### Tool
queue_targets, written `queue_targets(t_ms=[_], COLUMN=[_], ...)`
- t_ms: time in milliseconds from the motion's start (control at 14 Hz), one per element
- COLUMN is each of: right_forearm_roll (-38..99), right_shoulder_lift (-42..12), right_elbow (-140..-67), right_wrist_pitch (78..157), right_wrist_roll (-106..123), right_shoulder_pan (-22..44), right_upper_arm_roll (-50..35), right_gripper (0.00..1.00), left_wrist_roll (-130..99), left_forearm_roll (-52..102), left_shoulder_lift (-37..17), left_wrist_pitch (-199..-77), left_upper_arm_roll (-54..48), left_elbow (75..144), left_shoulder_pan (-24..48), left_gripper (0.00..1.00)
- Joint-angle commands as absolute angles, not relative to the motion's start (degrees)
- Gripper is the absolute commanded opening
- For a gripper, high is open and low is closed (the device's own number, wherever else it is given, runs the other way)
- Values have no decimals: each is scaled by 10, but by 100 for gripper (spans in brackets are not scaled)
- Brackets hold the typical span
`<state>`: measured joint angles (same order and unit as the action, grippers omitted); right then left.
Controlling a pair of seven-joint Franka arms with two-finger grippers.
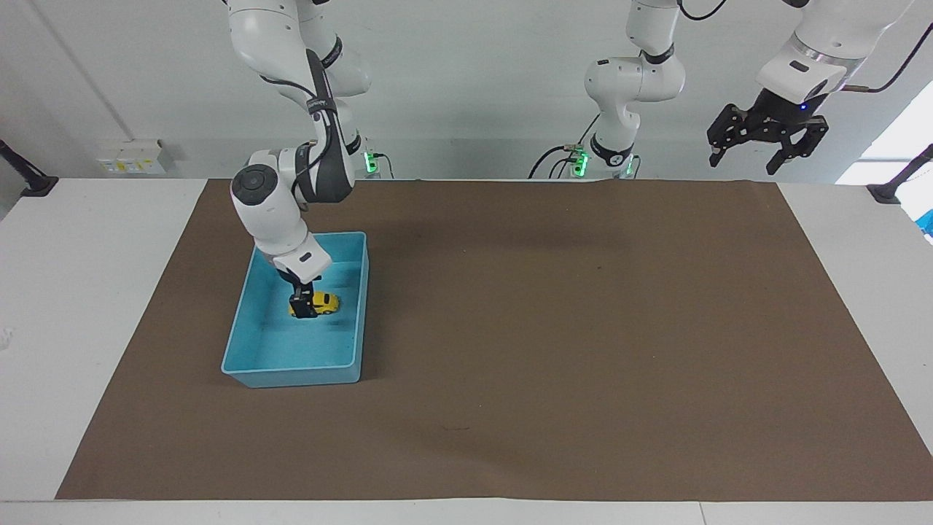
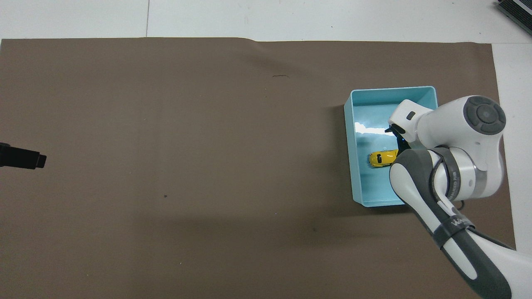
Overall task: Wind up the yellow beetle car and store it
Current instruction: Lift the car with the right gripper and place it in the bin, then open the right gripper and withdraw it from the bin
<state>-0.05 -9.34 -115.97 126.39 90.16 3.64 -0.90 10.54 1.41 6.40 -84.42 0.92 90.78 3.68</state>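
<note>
Taking the overhead view as a clock face with 12 o'clock pointing away from the robots, the light-blue tray [image 1: 291, 375] is sitting at about 3 o'clock on the brown mat [image 1: 583, 328] that is covering the desk [image 1: 87, 292]. The yellow beetle car [image 1: 321, 302] is lying inside it, on the tray floor as far as I can judge, about midway along the tray's length.

The right tool [image 1: 305, 305] is reaching down into the tray from the right arm. It is open above the car's 3 o'clock end, with one dark finger showing in front of the yellow body in the facing view. It has already let go of the car. From above, the wrist is hiding the fingers.

The car's long axis is running roughly from 9 to 3 o'clock, across the tray's short width. Most of the body is sticking out toward 9 o'clock from under the wrist.

The car is looking stored, so the coming move is probably a straight lift clear of the tray walls. Any sideways drift risks nudging the car.

The left tool [image 1: 767, 142] is waiting high over the mat's 9 o'clock edge with its fingers spread. The right arm is plainly the nearer one.
</note>
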Motion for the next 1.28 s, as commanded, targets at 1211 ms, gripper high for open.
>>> queue_targets(t_ms=[1211], right_forearm_roll=[5], right_shoulder_lift=[13], right_elbow=[-978], right_wrist_pitch=[1009], right_wrist_roll=[680], right_shoulder_pan=[36], right_upper_arm_roll=[-11], right_gripper=[100], left_wrist_roll=[100], left_forearm_roll=[11], left_shoulder_lift=[63], left_wrist_pitch=[-833], left_upper_arm_roll=[5], left_elbow=[902], left_shoulder_pan=[32], left_gripper=[100])
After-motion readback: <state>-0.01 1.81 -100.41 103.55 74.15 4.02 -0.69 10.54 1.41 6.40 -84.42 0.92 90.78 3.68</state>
